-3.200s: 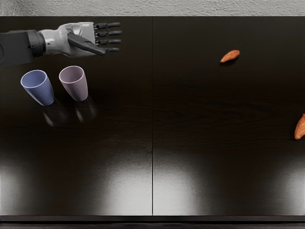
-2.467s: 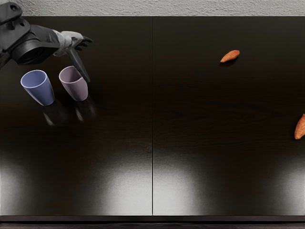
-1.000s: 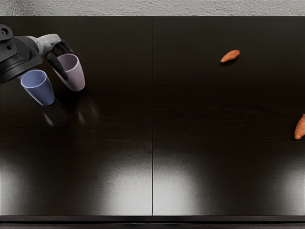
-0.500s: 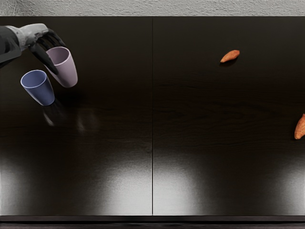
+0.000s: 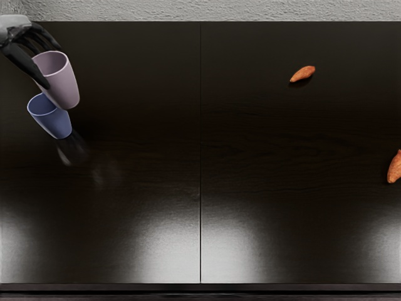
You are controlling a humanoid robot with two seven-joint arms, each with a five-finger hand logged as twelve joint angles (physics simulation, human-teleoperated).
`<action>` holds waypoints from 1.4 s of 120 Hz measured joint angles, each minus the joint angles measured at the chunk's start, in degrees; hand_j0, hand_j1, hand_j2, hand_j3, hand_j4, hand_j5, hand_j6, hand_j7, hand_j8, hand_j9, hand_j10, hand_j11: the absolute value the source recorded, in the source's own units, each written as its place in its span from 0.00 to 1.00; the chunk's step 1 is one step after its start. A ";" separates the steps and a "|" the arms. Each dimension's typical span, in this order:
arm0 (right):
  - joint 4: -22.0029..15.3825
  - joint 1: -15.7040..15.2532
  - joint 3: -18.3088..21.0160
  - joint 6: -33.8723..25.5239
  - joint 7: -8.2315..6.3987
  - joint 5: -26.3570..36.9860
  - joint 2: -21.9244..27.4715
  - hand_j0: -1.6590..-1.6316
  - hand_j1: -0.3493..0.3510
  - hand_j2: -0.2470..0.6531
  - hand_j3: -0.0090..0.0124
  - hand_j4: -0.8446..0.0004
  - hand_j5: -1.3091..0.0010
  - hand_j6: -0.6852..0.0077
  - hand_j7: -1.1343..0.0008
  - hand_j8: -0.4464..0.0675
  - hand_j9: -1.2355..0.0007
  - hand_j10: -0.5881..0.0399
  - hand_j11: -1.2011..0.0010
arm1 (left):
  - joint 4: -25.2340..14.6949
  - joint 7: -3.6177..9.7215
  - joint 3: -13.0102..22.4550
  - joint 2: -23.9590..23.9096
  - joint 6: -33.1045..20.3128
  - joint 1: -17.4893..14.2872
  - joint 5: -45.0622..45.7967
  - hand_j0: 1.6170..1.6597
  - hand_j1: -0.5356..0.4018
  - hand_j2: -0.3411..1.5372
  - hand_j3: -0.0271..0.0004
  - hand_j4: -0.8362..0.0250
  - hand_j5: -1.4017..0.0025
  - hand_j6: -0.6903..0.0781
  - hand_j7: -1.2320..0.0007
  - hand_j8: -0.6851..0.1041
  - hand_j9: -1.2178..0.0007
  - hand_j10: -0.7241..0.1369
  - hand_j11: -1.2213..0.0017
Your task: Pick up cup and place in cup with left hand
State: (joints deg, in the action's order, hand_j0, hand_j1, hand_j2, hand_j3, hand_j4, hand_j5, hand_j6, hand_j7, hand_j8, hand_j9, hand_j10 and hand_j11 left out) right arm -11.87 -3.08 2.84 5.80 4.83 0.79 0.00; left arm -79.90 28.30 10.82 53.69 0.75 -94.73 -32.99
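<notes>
My left hand is at the upper left in the head view, its dark fingers shut on a mauve cup. That cup hangs above the table with its mouth up and slightly tilted. A blue cup stands on the table just below it in the picture. The mauve cup's lower part covers the right side of the blue cup's rim; it appears above and to the right, not inside. The right hand is out of view.
The dark table has a seam down its middle. One orange sweet potato lies at the back right, and another is cut by the right picture edge. A grey textured wall runs behind.
The left hand came over the mauve cup, closed on it and lifted it. Since then hand and cup have moved left and higher, partly over the blue cup, which has not moved.
</notes>
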 joint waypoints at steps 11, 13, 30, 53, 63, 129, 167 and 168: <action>0.00 0.00 -0.01 0.00 0.00 0.00 0.00 0.04 0.03 0.27 0.42 0.98 0.98 0.96 0.98 0.84 0.98 0.91 0.98 | -0.25 0.00 -0.47 1.14 0.72 0.00 0.04 0.96 0.42 0.34 0.99 0.44 0.57 0.39 0.52 0.31 0.50 0.31 0.50; 0.00 0.00 -0.01 0.00 0.00 0.00 0.00 0.04 0.03 0.27 0.42 0.98 0.98 0.96 0.98 0.84 0.98 0.91 0.98 | -0.27 0.01 -0.51 1.32 0.79 0.00 0.03 0.96 0.42 0.34 0.99 0.44 0.57 0.38 0.52 0.31 0.50 0.31 0.50; 0.00 0.00 -0.02 0.00 0.00 0.00 0.00 0.04 0.03 0.27 0.42 0.98 0.98 0.96 0.98 0.84 0.98 0.91 0.98 | -0.34 0.01 -0.63 3.30 1.10 0.17 -0.01 0.96 0.42 0.34 0.99 0.44 0.57 0.39 0.51 0.31 0.50 0.31 0.50; 0.00 0.00 -0.02 0.00 0.00 0.00 0.00 0.04 0.03 0.27 0.42 0.98 0.98 0.96 0.98 0.84 0.98 0.91 0.98 | -0.31 0.00 -0.52 3.88 1.10 0.62 -0.43 0.96 0.42 0.33 0.99 0.43 0.57 0.39 0.52 0.31 0.50 0.30 0.51; 0.00 0.00 -0.02 0.00 0.00 0.00 0.00 0.04 0.03 0.27 0.42 0.98 0.98 0.96 0.98 0.84 0.98 0.91 0.98 | -0.20 0.00 -0.40 3.97 0.86 0.93 -0.64 0.96 0.43 0.34 0.99 0.43 0.57 0.38 0.52 0.31 0.50 0.30 0.51; 0.00 0.00 -0.02 0.00 0.00 0.00 0.00 0.04 0.03 0.27 0.42 0.98 0.98 0.96 0.98 0.84 0.98 0.91 0.98 | 0.77 -0.16 -0.22 5.12 -0.54 1.23 -1.11 0.96 0.43 0.34 0.99 0.43 0.57 0.39 0.51 0.31 0.51 0.30 0.51; 0.00 0.00 -0.02 0.00 0.00 0.00 0.00 0.04 0.03 0.27 0.42 0.98 0.98 0.96 0.98 0.84 0.98 0.91 0.98 | 1.48 -0.40 -0.06 4.41 -2.66 1.58 -1.50 0.96 0.43 0.33 0.99 0.43 0.57 0.39 0.51 0.32 0.51 0.30 0.51; 0.00 0.00 -0.02 0.00 0.00 0.00 0.00 0.04 0.03 0.27 0.42 0.98 0.98 0.96 0.98 0.84 0.98 0.91 0.98 | 1.51 -0.41 -0.06 4.41 -2.67 1.58 -1.51 0.96 0.43 0.33 0.99 0.43 0.57 0.39 0.51 0.32 0.51 0.30 0.51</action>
State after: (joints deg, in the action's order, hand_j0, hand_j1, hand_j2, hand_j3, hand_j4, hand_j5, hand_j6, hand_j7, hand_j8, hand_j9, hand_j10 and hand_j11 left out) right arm -11.87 -3.08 2.82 5.80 4.83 0.79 0.00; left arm -78.39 27.89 10.76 58.10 -1.92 -93.15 -34.50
